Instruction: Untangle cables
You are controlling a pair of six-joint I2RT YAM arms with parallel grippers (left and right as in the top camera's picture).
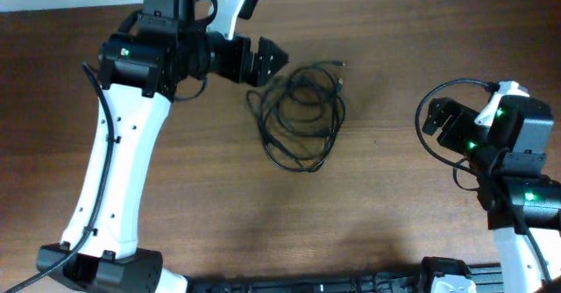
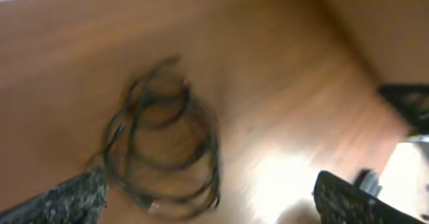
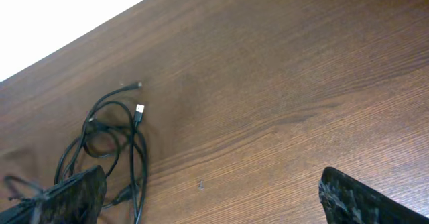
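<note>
The cables (image 1: 298, 113) lie in one tangle of thin black loops on the wooden table, near the centre, with small plug ends (image 1: 337, 65) at its upper right. My left gripper (image 1: 273, 65) hovers just off the tangle's upper left edge. Its wrist view is blurred and shows the cables (image 2: 161, 143) on the table ahead of the left gripper (image 2: 208, 210), whose fingers (image 2: 67, 200) stand wide open with nothing held. My right gripper (image 1: 431, 117) is apart, to the right of the tangle. In its wrist view the right gripper (image 3: 214, 204) is open over bare wood, the cables (image 3: 107, 143) at its left.
The left arm's white link (image 1: 118, 179) runs diagonally across the table's left side. The right arm's base (image 1: 526, 205) sits at the right edge. The table's far edge (image 3: 80, 33) lies just beyond the tangle. A dark strip (image 1: 351, 282) lines the near edge.
</note>
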